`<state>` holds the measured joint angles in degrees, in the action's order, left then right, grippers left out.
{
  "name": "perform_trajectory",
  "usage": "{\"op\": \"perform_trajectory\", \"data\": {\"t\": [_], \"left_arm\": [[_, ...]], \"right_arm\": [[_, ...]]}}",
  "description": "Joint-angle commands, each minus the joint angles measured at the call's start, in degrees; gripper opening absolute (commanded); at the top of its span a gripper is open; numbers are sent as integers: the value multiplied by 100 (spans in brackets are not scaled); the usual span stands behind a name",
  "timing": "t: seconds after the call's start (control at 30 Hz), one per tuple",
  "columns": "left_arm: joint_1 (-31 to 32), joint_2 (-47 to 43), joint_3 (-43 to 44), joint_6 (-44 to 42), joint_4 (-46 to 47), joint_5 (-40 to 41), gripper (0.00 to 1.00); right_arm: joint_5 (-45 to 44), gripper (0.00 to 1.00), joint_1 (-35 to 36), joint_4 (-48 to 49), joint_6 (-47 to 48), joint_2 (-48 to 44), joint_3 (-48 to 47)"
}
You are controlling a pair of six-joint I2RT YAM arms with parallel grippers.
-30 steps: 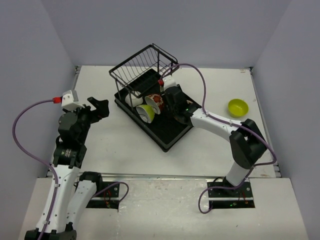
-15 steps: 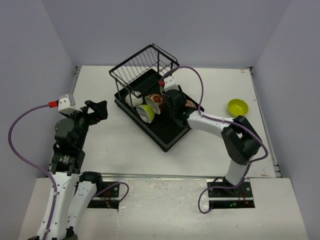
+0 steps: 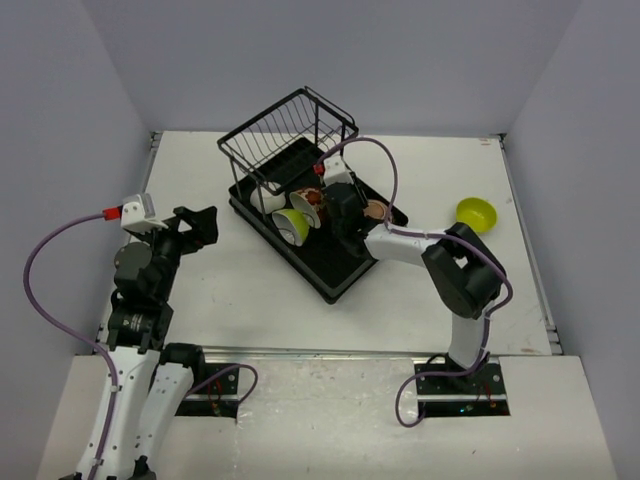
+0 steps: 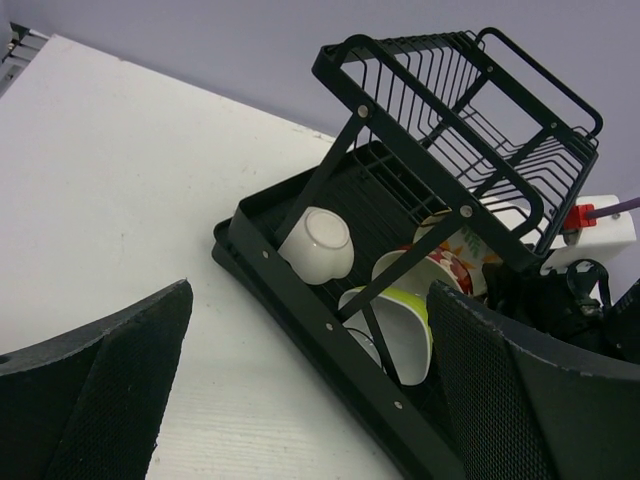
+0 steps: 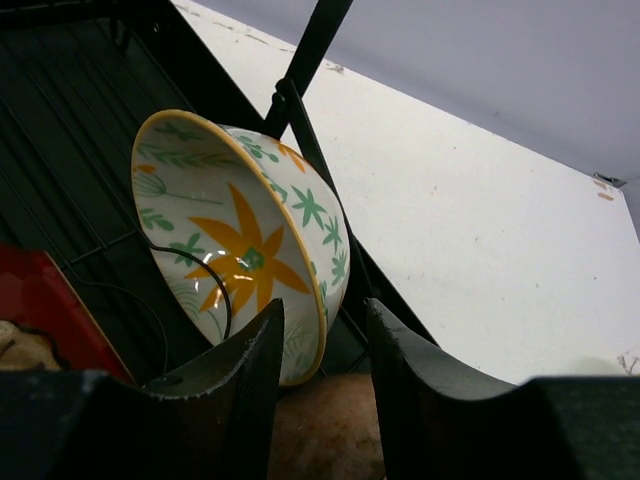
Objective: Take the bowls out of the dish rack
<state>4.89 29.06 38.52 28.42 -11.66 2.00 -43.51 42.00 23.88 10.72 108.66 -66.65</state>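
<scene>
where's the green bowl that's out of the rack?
In the top view, the lime-green bowl sits upright on the table, well to the right of the dish rack and close to the table's right edge.

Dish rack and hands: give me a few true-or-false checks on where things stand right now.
1. One lime-green bowl lies on the table, outside the dish rack. True.
2. The left hand grips a bowl. False: it is open, empty and apart from the rack.
3. The right hand has its fingers either side of the rim of the flowered bowl. True.
4. The racked bowls sit in the raised wire basket. False: they lie on the tray under it.
</scene>
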Motion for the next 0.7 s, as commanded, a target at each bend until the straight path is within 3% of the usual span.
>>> {"op": "perform_trajectory", "data": {"t": [0.0,0.17,0.43,0.57,0.67], "left_arm": [[-40,-58,-82,-39,340,-86,99],[-40,-58,-56,14,357,-94,99],[-40,-146,-20,120,349,-130,99],[-40,-164,-3,137,322,-138,99],[-40,-199,-29,163,322,-156,99]], "right_arm": [[-290,40,1,678,439,269,-322],[-544,37,-16,960,685,586,-585],[-844,21,-25,1250,633,586,-376],[-888,4,-25,1425,711,595,-287],[-949,0,-34,1541,756,604,-252]]}}
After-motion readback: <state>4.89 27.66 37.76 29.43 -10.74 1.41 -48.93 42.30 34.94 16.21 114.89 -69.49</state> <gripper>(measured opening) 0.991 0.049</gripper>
